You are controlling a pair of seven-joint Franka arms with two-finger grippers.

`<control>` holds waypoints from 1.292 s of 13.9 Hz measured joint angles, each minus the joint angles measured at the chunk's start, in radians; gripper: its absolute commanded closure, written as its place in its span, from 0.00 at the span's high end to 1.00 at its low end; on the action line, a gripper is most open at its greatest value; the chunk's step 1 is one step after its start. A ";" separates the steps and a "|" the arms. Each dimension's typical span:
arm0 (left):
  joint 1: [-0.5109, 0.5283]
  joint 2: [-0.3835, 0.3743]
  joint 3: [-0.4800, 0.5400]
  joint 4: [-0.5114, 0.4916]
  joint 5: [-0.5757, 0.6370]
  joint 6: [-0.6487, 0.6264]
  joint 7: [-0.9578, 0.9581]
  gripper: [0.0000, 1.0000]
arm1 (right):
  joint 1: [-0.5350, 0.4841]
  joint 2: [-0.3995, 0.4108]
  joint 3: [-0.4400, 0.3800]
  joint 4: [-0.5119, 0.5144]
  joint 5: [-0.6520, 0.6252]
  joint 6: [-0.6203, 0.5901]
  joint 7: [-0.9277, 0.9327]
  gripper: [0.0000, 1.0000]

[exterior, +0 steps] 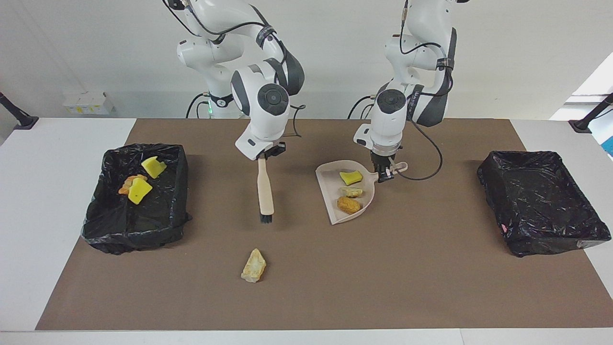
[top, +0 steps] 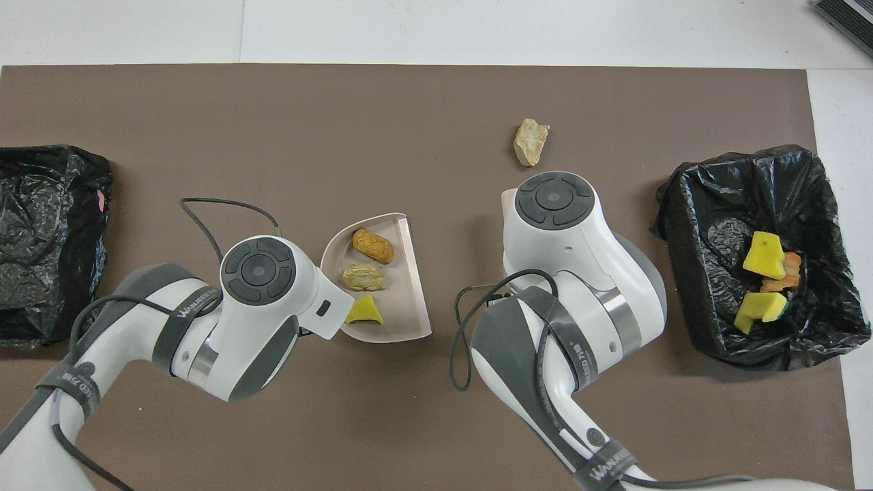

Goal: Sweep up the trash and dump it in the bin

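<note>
Three lumps of trash are lying in the smooth beige plastic dustpan [exterior: 330, 189]: a bright yellow sponge-like wedge [exterior: 351, 178], a pale tan crumbly piece [exterior: 352, 192] and an orange-brown bread-like piece [exterior: 348, 205]. The left gripper [exterior: 384, 176] is pinching the dustpan's looped handle at the pan's 2 o'clock corner in the facing view, its fingers nearly closed on it. The right gripper [exterior: 266, 154] is clamping the top of the beige long-handled brush [exterior: 265, 190], fingers partly closed on the rounded handle; the brush is hanging almost upright, with its short black bristles pointing down over the brown matte table mat [exterior: 431, 268]. One rough, cream-coloured bread-like lump [exterior: 254, 266] is resting alone on the mat, at 6 o'clock from the bristles in that view. The crinkled black-plastic-lined bin at the right arm's end [exterior: 103, 225] is holding two yellow sponge chunks [exterior: 153, 166] and an orange piece [exterior: 128, 183]. The glossy black-lined bin at the left arm's end [exterior: 541, 206] is sitting at 3 o'clock from the dustpan.
</note>
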 measured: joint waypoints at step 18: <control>0.005 0.000 0.010 0.000 0.000 0.001 -0.004 0.00 | -0.101 0.475 0.016 0.475 -0.419 0.129 -0.356 0.00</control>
